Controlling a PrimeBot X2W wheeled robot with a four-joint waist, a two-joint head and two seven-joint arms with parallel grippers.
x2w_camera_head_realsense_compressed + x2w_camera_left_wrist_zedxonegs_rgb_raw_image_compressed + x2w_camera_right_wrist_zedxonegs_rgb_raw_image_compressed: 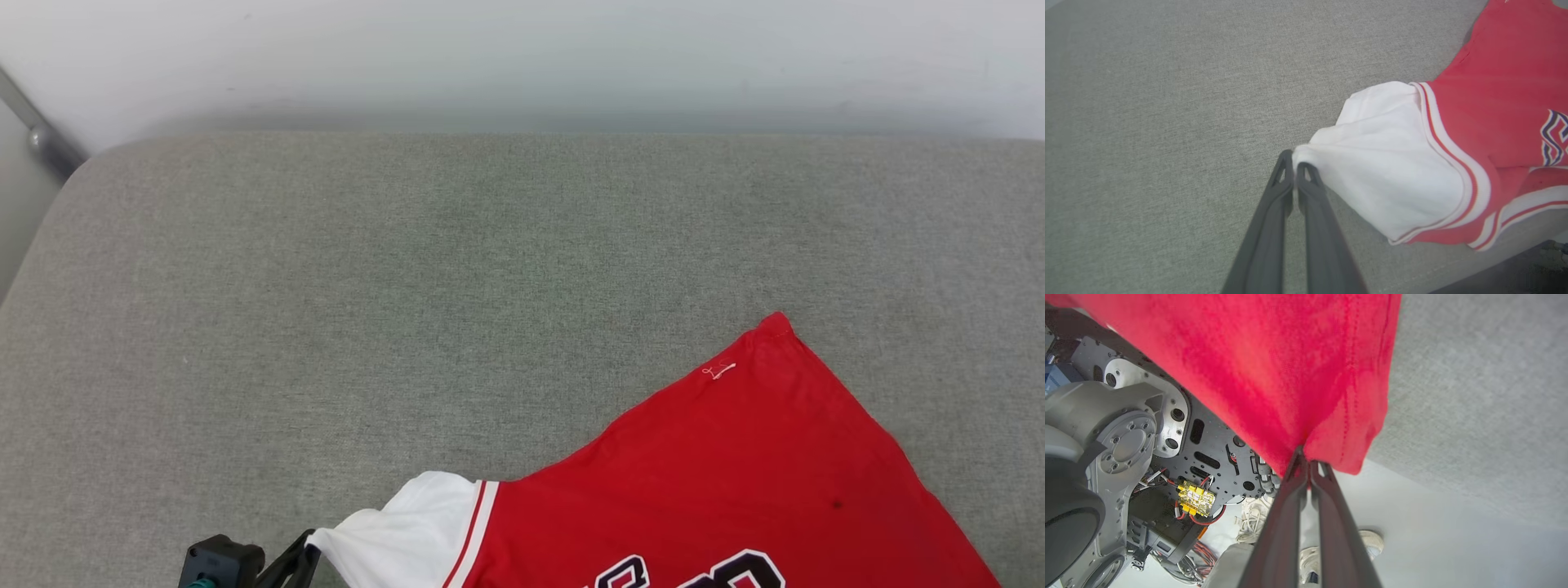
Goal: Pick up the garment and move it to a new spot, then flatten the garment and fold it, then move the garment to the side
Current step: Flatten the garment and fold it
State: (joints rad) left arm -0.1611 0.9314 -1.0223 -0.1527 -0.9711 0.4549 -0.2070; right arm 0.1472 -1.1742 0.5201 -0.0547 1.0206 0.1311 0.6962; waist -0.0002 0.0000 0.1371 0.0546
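The garment [735, 474], a red T-shirt with white sleeves and striped trim, lies over the lower right of the grey cushion, one hem corner pointing away from me. A tiny white mark [718, 371] sits near its hem. My left gripper [1294, 163] is shut on the edge of the white sleeve [1392, 163]; it also peeks in at the head view's bottom edge [306, 549]. In the right wrist view my right gripper [1306, 459] is shut on a bunched red corner of the garment [1290, 367], held beyond the cushion's edge, above the floor.
The grey cushion [408, 286] stretches wide to the left and back, up to a white wall [522, 57]. A metal leg [41, 131] stands at the far left corner. My own wheeled base with wiring [1167, 457] shows below the hanging fabric.
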